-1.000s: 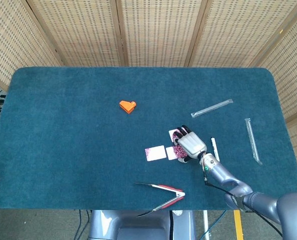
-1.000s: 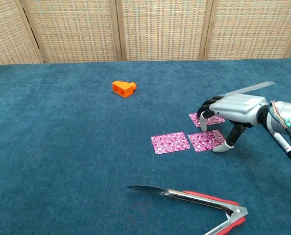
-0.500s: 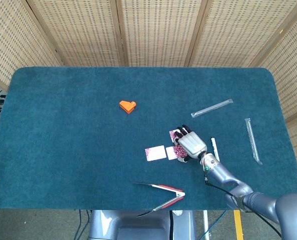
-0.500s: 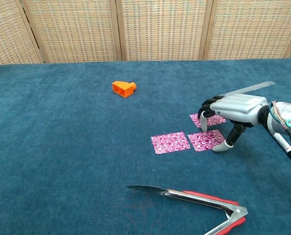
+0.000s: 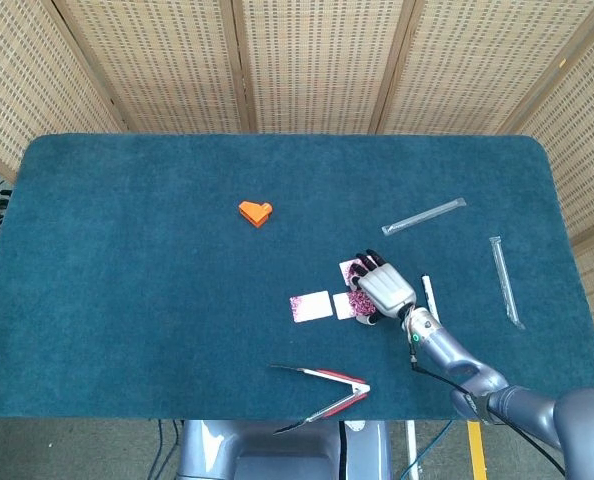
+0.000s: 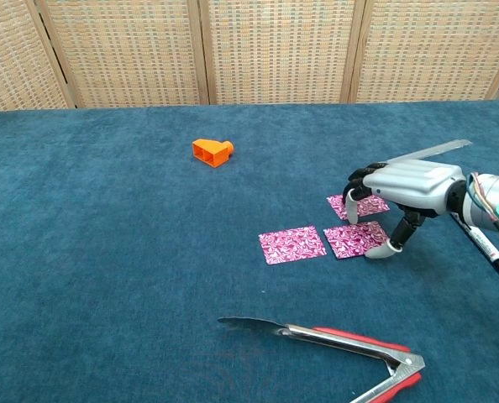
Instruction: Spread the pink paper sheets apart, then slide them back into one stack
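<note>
Three pink paper sheets lie separated on the blue surface (image 6: 107,252), so you can log the spreading half as done, or nearly so. In the chest view the left sheet (image 6: 292,244) sits at centre frame, the middle sheet (image 6: 354,238) just beside it with a thin strip of cloth between, and the far sheet (image 6: 359,204) just above and to the right, partly under the fingers. Whether more sheets are hidden beneath these cannot be told.

Your right robot hand (image 6: 405,186) arches over the middle and far sheets, palm down. One fingertip (image 6: 351,216) points down near the gap between those two and the thumb tip (image 6: 382,253) rests at the middle sheet's right edge. It grips nothing; the fingers are apart and bent. Only a fingertip of the left robot hand shows, at the head view's left edge.

What is left: slide all three back into one stack.

Room to move:
- In the head view the sheets lie lower centre-right, well inside the surface's edges.
- Open cloth spreads left and above; the orange block (image 6: 212,152) is well apart, upper left.
- The red-handled tongs (image 6: 333,342) lie below the sheets in frame, near but not touching; keep sweeps off that side.
- The clear tubes (image 5: 424,216) and the white pen (image 5: 430,296) lie to the right.
</note>
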Robot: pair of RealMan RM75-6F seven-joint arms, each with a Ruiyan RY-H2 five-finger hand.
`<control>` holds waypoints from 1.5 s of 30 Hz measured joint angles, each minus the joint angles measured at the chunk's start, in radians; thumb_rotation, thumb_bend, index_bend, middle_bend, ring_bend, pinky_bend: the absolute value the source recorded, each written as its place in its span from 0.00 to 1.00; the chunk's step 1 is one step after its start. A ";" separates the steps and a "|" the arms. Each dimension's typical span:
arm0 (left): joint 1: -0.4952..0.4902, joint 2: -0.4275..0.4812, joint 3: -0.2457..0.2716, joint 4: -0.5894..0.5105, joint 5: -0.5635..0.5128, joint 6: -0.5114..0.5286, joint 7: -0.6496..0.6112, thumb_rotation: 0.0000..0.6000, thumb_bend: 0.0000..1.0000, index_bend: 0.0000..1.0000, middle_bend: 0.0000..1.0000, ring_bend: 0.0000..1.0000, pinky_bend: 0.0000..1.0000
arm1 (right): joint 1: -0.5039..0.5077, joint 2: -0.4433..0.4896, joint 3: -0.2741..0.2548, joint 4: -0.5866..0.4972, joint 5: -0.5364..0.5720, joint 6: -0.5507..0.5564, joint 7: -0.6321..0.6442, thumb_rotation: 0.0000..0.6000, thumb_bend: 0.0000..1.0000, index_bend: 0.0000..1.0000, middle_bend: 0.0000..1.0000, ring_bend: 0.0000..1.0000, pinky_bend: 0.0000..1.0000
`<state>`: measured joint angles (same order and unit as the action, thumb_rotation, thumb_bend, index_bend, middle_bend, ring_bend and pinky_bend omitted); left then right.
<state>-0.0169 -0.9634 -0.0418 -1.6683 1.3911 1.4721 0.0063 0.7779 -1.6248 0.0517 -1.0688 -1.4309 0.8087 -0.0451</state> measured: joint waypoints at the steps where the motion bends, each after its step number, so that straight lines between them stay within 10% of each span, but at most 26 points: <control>1: 0.000 0.000 0.000 0.000 0.000 0.000 0.000 1.00 0.04 0.11 0.00 0.00 0.00 | 0.000 0.003 0.001 -0.005 -0.001 0.002 -0.001 1.00 0.36 0.44 0.23 0.00 0.00; 18: 0.009 0.002 0.002 -0.002 0.001 0.010 -0.003 1.00 0.04 0.11 0.00 0.00 0.00 | 0.053 0.050 0.038 -0.054 -0.006 -0.021 -0.010 1.00 0.36 0.44 0.23 0.00 0.00; 45: 0.022 0.005 0.005 -0.017 -0.007 0.020 0.013 1.00 0.03 0.11 0.00 0.00 0.00 | 0.148 -0.018 0.024 0.217 -0.057 -0.103 0.153 1.00 0.36 0.44 0.21 0.00 0.00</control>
<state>0.0055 -0.9580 -0.0371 -1.6851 1.3844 1.4923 0.0196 0.9255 -1.6429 0.0753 -0.8514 -1.4882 0.7059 0.1077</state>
